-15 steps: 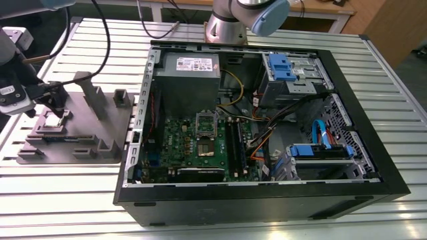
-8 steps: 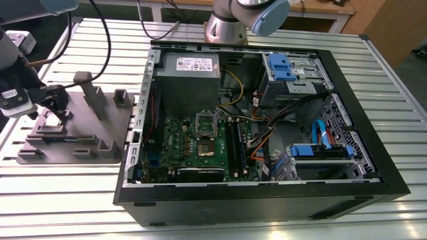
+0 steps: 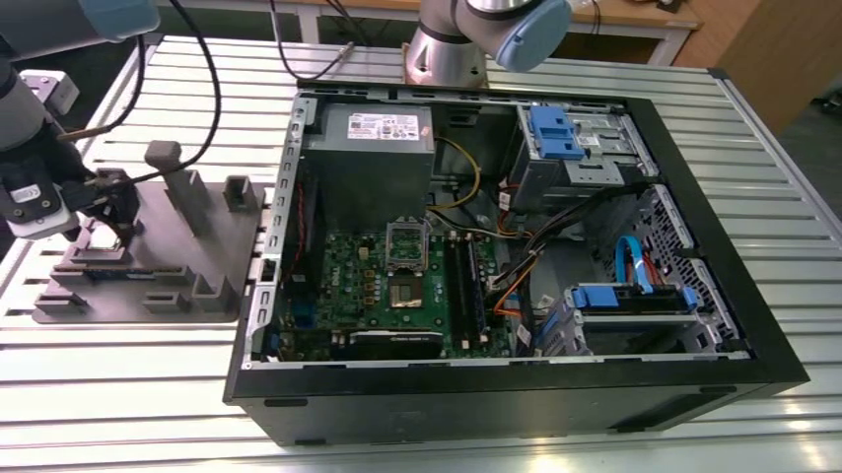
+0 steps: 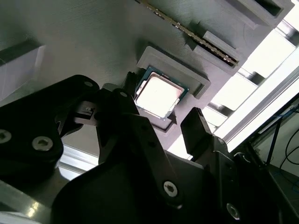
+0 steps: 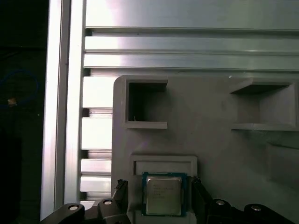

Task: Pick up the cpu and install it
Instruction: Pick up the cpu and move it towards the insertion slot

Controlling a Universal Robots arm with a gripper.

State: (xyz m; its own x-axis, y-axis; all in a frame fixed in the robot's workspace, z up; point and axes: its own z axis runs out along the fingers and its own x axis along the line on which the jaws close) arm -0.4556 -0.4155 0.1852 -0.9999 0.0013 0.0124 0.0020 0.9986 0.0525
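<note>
Grey moulded tray [image 3: 197,286] lies on the slatted metal table [image 3: 132,394], at the exterior view's left of the open computer case [image 3: 736,325]. The tray is shaped into several pockets and upright holders. One shallow square pocket [image 5: 163,163] holds the cpu [image 5: 162,195], which lies flat with its silvery top up; in the second wrist view the cpu [image 4: 159,95] sits in that same recess, ringed by a raised grey lip. Near it, a long memory stick [image 4: 196,35] stands on edge in a narrow slot of the tray. Two deeper box-shaped pockets [image 5: 146,105] are moulded further along the tray.

The gripper [image 5: 159,198] hangs low over the cpu pocket, its black fingers [image 5: 120,196] spread apart, one on either side of the chip, with a gap on each side in the first wrist view. In the exterior view the gripper [image 3: 116,212] is over the tray, well apart from the case.

Inside the case lie the green motherboard [image 3: 382,276] with its socket [image 3: 405,291], a grey power supply [image 3: 375,133] beyond it, and blue drive brackets [image 3: 559,128] toward the exterior view's right.
</note>
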